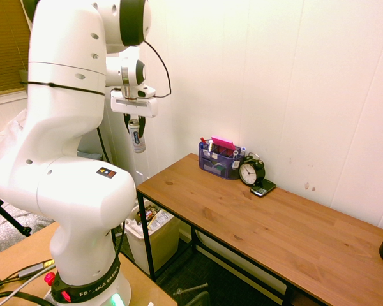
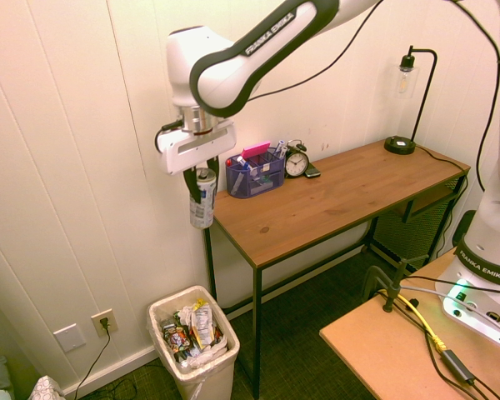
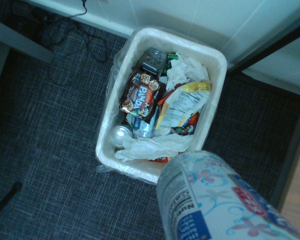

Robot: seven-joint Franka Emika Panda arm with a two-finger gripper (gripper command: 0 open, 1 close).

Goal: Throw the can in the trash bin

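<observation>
Gripper (image 2: 202,177) clamps slim metal can (image 2: 202,198) | above boxy plastic trash bin (image 2: 168,310)

Can (image 2: 202,198) hangs in gripper (image 2: 202,177), beside wooden table's (image 2: 342,200) end. Trash bin (image 2: 193,354) on floor below, beside table leg.

A long wooden desk (image 2: 333,200) on black metal legs stands against the white panelled wall (image 2: 75,167), running from the middle of the second exterior view to its right. At its wall-side left end sits a blue clear organizer (image 2: 254,173) stuffed with pens and a pink item. Just right of it stands a black alarm clock (image 2: 297,162), with a small dark phone (image 2: 312,172) lying beside it. A black desk lamp (image 2: 408,100) rises at the far right end. Low on the wall, bottom left, are two white outlets (image 2: 104,321).
</observation>
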